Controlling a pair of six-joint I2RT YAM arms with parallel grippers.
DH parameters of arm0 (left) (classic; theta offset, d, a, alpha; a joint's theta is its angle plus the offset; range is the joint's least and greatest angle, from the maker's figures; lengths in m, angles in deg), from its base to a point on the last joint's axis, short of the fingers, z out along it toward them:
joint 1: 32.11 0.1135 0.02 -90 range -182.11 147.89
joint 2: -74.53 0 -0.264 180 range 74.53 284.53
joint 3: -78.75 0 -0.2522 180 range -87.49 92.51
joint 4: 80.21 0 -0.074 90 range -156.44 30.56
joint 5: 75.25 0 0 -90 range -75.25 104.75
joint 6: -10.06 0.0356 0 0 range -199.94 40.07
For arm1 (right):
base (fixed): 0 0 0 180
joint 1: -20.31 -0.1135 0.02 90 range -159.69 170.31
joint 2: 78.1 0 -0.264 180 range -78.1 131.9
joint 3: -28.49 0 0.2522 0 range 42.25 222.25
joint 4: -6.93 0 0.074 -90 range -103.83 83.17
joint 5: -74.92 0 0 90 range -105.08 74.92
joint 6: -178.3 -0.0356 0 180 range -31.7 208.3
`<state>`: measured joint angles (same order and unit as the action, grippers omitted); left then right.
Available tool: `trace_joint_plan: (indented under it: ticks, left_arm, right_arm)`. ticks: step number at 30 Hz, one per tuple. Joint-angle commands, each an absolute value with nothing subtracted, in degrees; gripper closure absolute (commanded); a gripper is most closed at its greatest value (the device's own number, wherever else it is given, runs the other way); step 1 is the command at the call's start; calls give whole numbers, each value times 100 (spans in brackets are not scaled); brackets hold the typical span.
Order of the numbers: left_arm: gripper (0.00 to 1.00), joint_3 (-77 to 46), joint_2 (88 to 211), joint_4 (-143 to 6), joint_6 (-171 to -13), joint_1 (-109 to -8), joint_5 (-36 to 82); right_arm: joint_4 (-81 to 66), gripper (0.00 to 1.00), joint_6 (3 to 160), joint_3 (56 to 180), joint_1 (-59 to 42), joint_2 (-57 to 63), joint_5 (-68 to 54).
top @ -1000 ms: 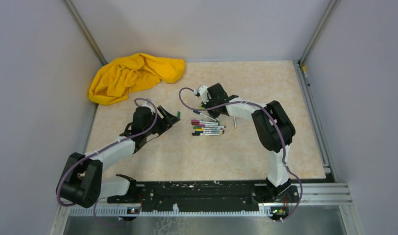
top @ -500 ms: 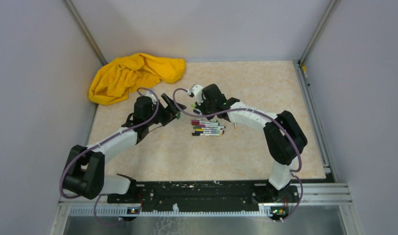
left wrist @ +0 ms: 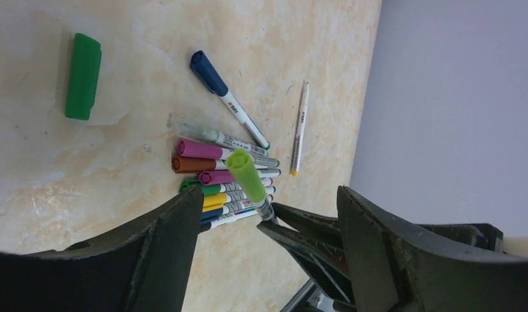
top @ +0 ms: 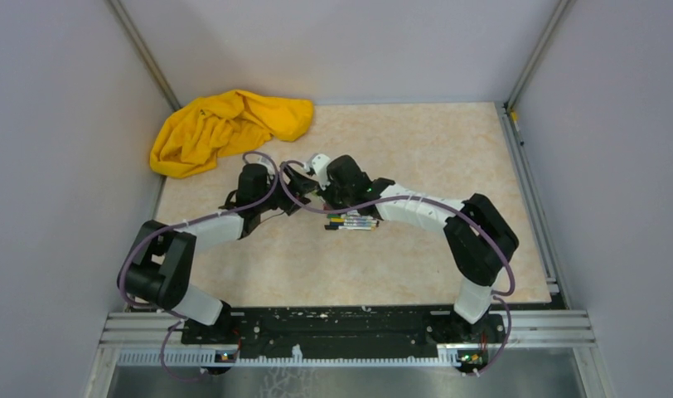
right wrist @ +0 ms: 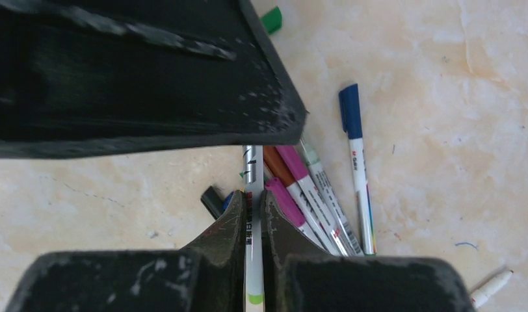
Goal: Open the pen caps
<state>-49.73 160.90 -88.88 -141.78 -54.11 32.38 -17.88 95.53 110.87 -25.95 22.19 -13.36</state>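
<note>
My right gripper (right wrist: 251,195) is shut on a white pen barrel (right wrist: 252,227). This pen carries a light green cap (left wrist: 246,174) that sticks up between the wide-apart fingers of my open left gripper (left wrist: 266,195), which touch nothing. In the top view the two grippers meet, left (top: 304,184) and right (top: 323,192), just left of the row of capped pens (top: 354,221). A loose dark green cap (left wrist: 83,76) lies alone on the table. A blue-capped pen (left wrist: 225,97) and a thin uncapped pen (left wrist: 300,127) lie beside the bundle (left wrist: 216,172).
A crumpled yellow cloth (top: 225,128) lies at the back left corner. Grey walls close the table on three sides, and a metal rail (top: 532,191) runs along the right edge. The left gripper's finger (right wrist: 138,78) fills the top of the right wrist view.
The left gripper has swung right and back, the right gripper left, so they now meet. The dark green cap seen at the left gripper's tip still lies on the table.
</note>
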Motion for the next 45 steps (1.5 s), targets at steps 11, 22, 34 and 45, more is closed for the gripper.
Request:
trace_joint_plan:
  ticks: [11,22,34,45]
  left_arm:
    - [46,-5003,16149,-9305,-14451,-5470,3002]
    - [99,-5076,16038,-9322,-14286,-5470,3005]
    - [100,-5108,15727,-9738,-13916,-5532,3531]
    - [100,-5038,15632,-9756,-13827,-5532,3848]
  right_arm:
    - [-859,100,8901,10550,-3024,1657,-1475]
    - [-732,100,8676,10381,-3135,1528,-1654]
    - [-526,84,8785,10249,-3269,1410,-1525]
    - [-384,81,8797,10219,-3269,1423,-1525]
